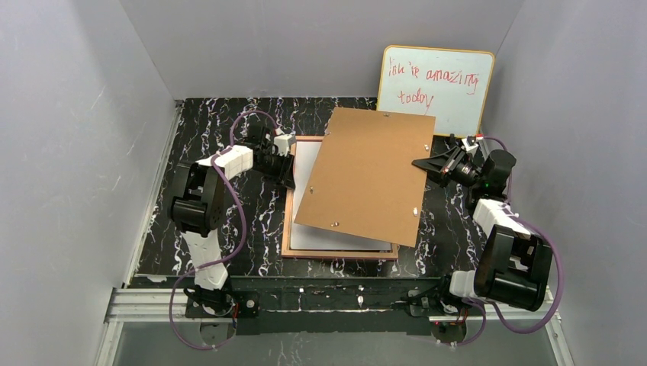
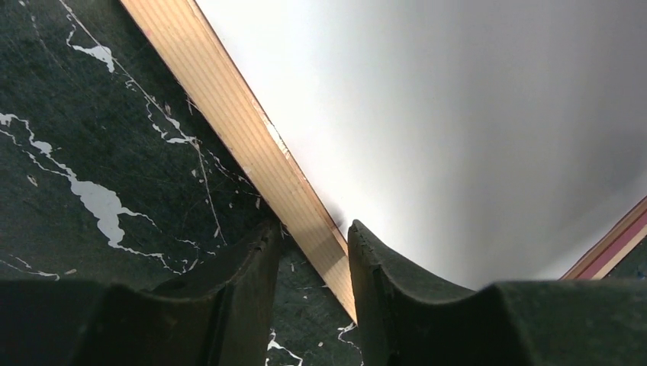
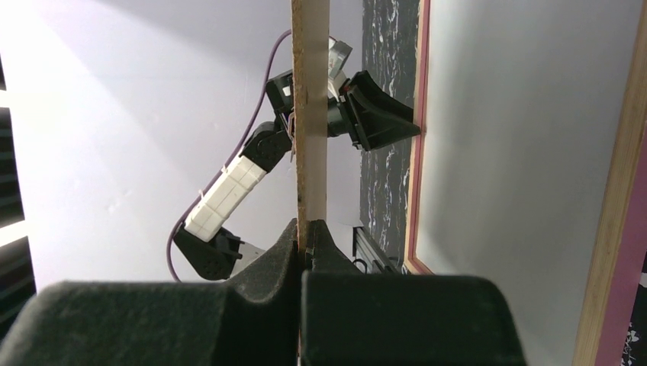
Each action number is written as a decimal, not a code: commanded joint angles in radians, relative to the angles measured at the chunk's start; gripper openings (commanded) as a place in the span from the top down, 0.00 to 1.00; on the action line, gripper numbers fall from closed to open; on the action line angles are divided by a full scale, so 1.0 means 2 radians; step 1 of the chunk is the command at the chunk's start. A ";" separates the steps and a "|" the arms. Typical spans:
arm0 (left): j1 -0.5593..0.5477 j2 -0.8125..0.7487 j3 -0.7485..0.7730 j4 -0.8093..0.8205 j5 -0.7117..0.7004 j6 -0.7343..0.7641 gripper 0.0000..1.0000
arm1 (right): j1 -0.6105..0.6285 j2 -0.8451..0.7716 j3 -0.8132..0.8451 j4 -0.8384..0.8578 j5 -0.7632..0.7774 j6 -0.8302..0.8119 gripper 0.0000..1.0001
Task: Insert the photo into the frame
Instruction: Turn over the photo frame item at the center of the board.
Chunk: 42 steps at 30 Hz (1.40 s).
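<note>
Now right jaws pinch the backing board (image 1: 366,175) above the frame (image 1: 339,255).

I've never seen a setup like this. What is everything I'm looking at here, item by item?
frame: one, orange-tan reverse facing up, pink at its edge, lying flat mid-table.
photo: one, plain white back up, lying inside the frame.
backing board: one, brown, held tilted above the frame and covering much of it.
whiteboard: one, white with a yellow edge and red writing, leaning at the back right.
table: one, black with white veins, under everything.
left gripper: one, black, fingers either side of the frame's left rail, not yet clamped.
right gripper: one, black, pinching the backing board's right edge.
</note>
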 commanded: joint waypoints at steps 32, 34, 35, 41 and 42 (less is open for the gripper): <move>0.093 -0.089 -0.057 -0.049 -0.002 0.044 0.58 | 0.181 0.082 0.034 -0.001 0.091 -0.061 0.99; 0.101 -0.097 -0.049 -0.052 0.010 0.038 0.48 | 0.197 0.084 0.028 0.004 0.105 -0.056 0.99; 0.106 -0.100 -0.044 -0.055 0.016 0.037 0.45 | 0.204 0.084 0.025 0.005 0.113 -0.054 0.99; 0.164 -0.088 0.006 -0.092 0.046 0.060 0.41 | 0.229 0.079 0.004 0.009 0.154 -0.044 0.99; 0.174 -0.082 0.012 -0.099 0.048 0.069 0.41 | 0.232 0.080 0.001 0.008 0.160 -0.043 0.99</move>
